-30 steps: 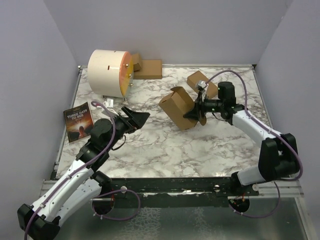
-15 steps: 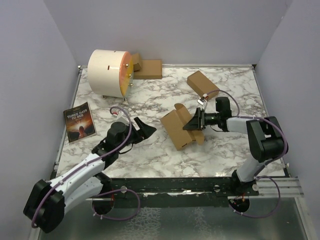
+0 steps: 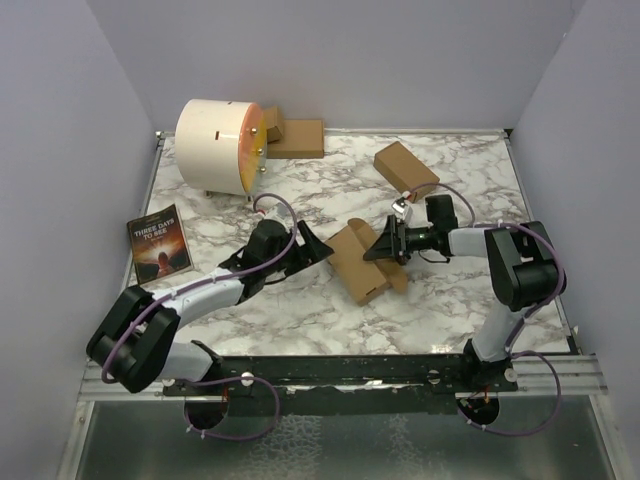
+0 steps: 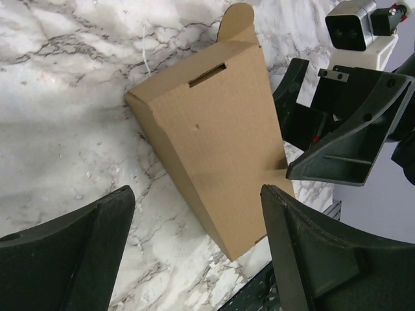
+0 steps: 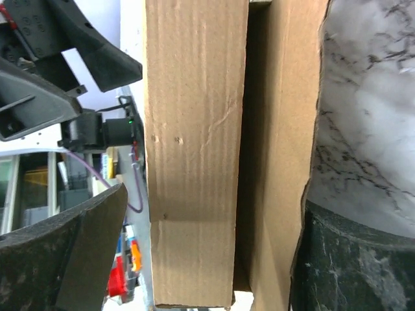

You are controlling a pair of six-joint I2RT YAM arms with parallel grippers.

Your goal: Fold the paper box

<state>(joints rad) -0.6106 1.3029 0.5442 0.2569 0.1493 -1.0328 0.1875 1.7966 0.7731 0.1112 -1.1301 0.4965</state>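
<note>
The fingers (image 5: 65,259) of the right gripper (image 5: 214,197) stand wide apart on either side of one end of the paper box (image 5: 194,129), a plain brown corrugated-cardboard oblong carton. A clear gap shows between one finger and the cardboard. The other finger lies close against a loose flap, and whether it touches cannot be told. Nothing is clamped.

The fingers (image 4: 71,253) of the left gripper (image 4: 198,194) are spread just as wide and hold nothing. They face the box's other side from just beside it.

The box lies on its side near the middle of the white-and-grey marbled table (image 3: 300,320), between the two grippers. Its upper face has a narrow slot, and a rounded tab sticks out at its far end. The dark gap under the flap hides the inside, and the right wrist view cuts off the upper end of the box.

Toward the table's far right corner lies a second plain brown oblong carton (image 3: 405,168). At the left edge lies a dark paperback book (image 3: 158,243) titled "THREE DAYS TO SEE"; its smaller print is too small to read. A cream cylindrical drum (image 3: 215,145) with a yellow-orange end face lies on its side in the far left corner. Small brown cardboard pieces (image 3: 298,138) lie beside it along the far edge.
</note>
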